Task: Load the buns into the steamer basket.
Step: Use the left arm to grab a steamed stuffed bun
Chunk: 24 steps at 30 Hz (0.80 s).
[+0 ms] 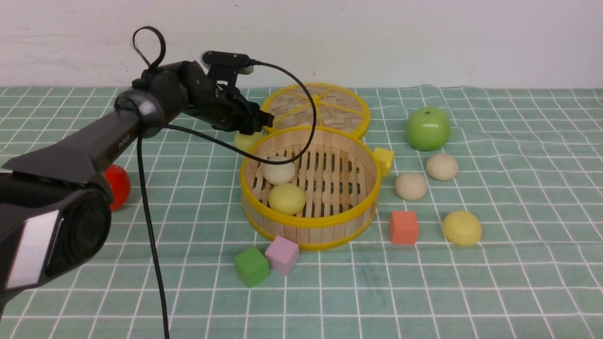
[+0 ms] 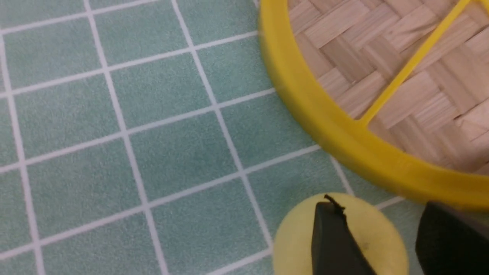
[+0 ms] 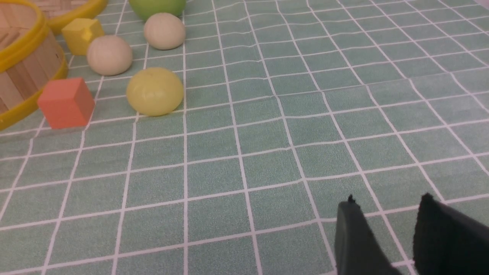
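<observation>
A pale yellow bun (image 2: 294, 240), lying partly beneath one finger of the open, empty left gripper (image 2: 380, 204), the steamer basket (image 1: 308, 222) just beside, is being lined up for grasping; centring between the fingers is being called for next, nothing being held by the parted right gripper (image 3: 386, 202).

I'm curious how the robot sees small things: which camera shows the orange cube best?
The right wrist view: the orange cube is large, whole and sharp, beside the steamer basket. The front view shows it whole but smaller. The left wrist view does not show it.
</observation>
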### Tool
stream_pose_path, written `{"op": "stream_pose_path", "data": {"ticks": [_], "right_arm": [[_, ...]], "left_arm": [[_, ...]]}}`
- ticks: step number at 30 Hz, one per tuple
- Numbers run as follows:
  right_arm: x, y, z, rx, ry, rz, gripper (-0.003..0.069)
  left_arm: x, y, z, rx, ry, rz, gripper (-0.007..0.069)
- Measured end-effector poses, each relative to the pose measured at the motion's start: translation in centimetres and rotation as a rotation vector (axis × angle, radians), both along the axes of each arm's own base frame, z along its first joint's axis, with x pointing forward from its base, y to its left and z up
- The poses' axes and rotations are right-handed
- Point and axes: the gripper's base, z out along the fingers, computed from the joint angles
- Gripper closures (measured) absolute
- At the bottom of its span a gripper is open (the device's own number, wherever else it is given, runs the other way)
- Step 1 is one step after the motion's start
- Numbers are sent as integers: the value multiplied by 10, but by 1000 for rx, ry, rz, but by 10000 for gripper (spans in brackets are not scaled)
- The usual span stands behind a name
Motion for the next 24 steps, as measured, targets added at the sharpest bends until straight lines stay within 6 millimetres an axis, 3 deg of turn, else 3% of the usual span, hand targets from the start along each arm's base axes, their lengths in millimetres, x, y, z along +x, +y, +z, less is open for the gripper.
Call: {"op": "stream_pose_path", "data": {"ticks": [6,10,14,20,24], "right_arm": [[0,0,0,0,0,0,419],[0,0,0,0,0,0,419],[0,0,0,0,0,0,419],[0,0,0,0,0,0,419],[0,0,0,0,0,0,419]], "left_arm": [[3,0,-18,10,9,4,317],[4,0,-18,10,4,6,339],[4,0,-18,0,5,15,419],[4,0,-15,-21,6,33,617],[1,1,-1,-21,6,29,638]]}}
